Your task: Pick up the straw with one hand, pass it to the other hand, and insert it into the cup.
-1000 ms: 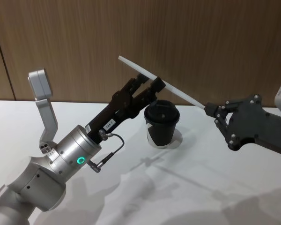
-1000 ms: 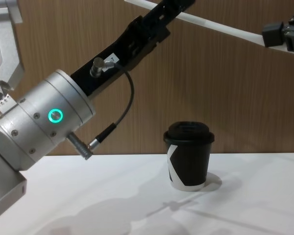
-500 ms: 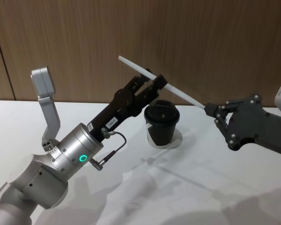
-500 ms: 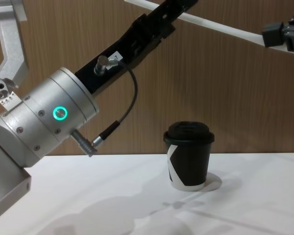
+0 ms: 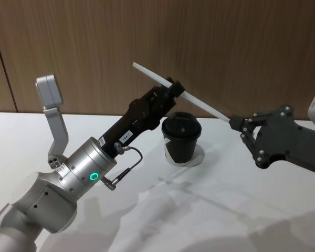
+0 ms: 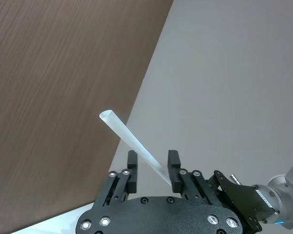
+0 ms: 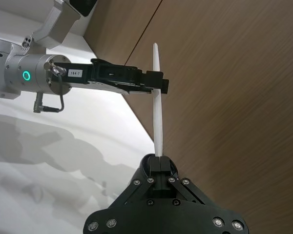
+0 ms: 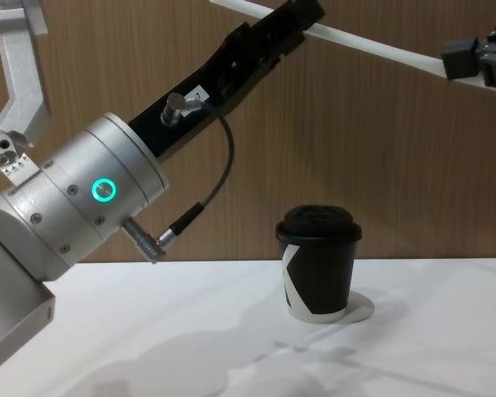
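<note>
Closest in is the left arm, a fat silver cylinder with a green glowing ring [image 5: 93, 177] and a black cable [image 5: 128, 168] looping off its side. It reaches up and forward over the white table [image 5: 199, 210]. There's a small white sticker [image 7: 70, 73] on the black body of the left gripper [image 5: 174, 88], and from the right wrist view it reads something like "184-7", though I wouldn't swear to it.

The left gripper's jaws sit one on each side of the straw [image 5: 205, 106], around its upper half. In the left wrist view they're narrowed but there's a gap. The straw runs between them and looks to be against one finger [image 6: 173, 165], clear of the other. So not clamped, as far as I can tell.

A bit further out, the cup [image 5: 181, 139] stands upright on the table with its domed lid on and a white angular mark on its side, no readable text. The straw is up in the air, well above the cup and tilted. Its high end points to the robot's left.

The straw's low end is pinched in the right gripper [image 5: 235, 123], jaws closed tight on the tip. Behind all that is a brown wood-panel wall [image 5: 226, 42].
</note>
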